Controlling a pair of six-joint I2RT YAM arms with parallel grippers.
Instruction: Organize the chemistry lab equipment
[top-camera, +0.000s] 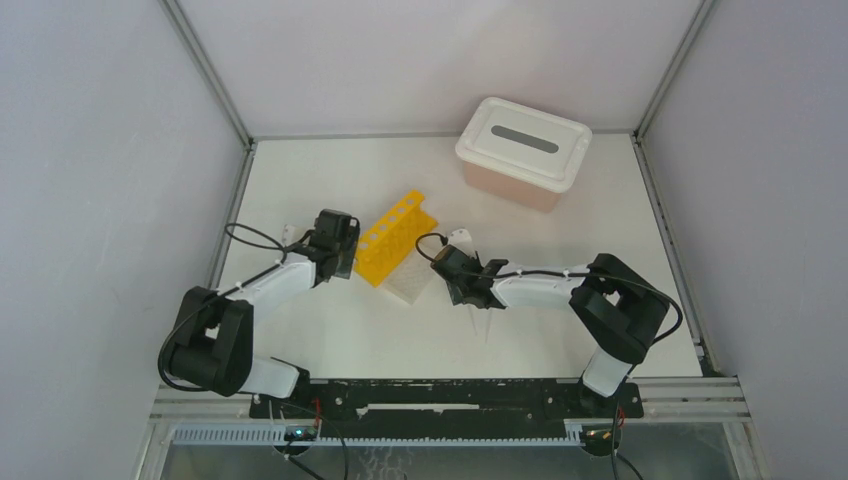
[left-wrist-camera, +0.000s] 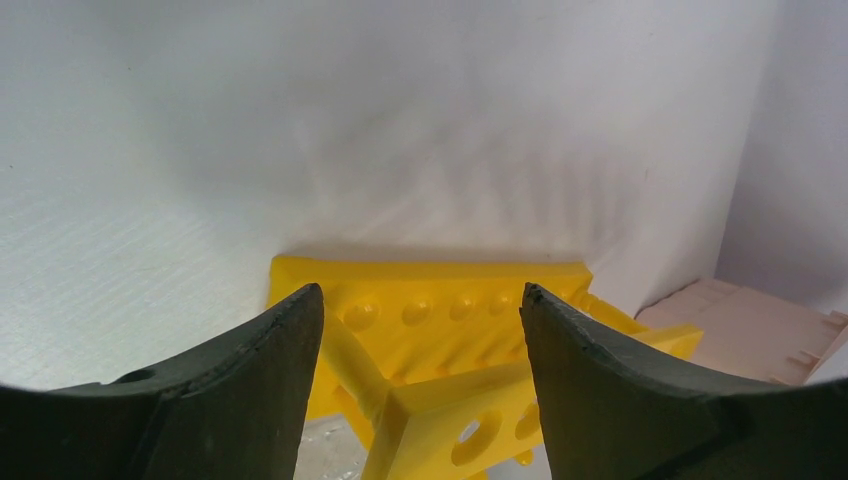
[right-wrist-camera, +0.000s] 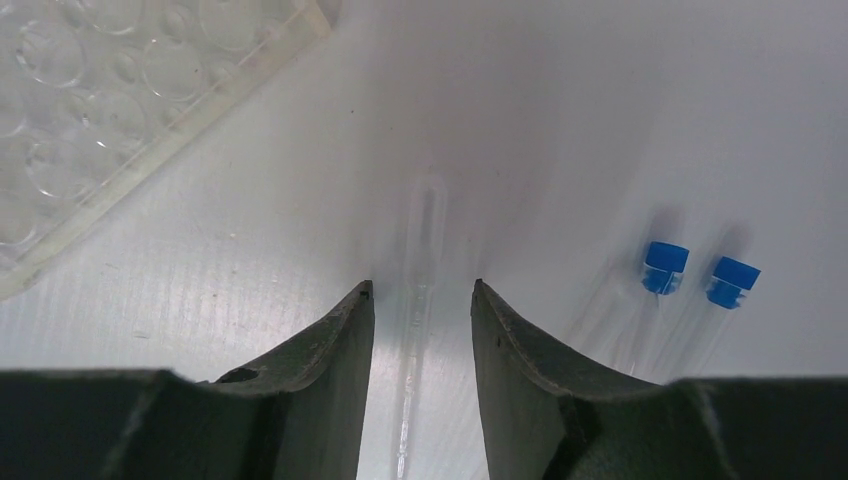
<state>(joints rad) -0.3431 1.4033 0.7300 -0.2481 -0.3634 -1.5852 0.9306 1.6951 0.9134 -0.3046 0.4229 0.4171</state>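
The left pincer (left-wrist-camera: 421, 292) stands wide, straddling the yellow rack (top-camera: 398, 236) on the counter (top-camera: 330, 180). The right pincer (right-wrist-camera: 421, 285), narrower, brackets a dropper (right-wrist-camera: 426, 215) without touching it; two blue-capped tubes (right-wrist-camera: 664, 265) lie at its 3 o'clock.

Left gripper (left-wrist-camera: 420, 295) sits low, jaws wide apart; right gripper (right-wrist-camera: 420, 290) points down, jaws parted less.

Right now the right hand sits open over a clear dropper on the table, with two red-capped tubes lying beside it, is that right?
No, the tubes have blue caps, not red. The right wrist view shows it: the right hand is open over the clear dropper, with the two tubes lying beside it.
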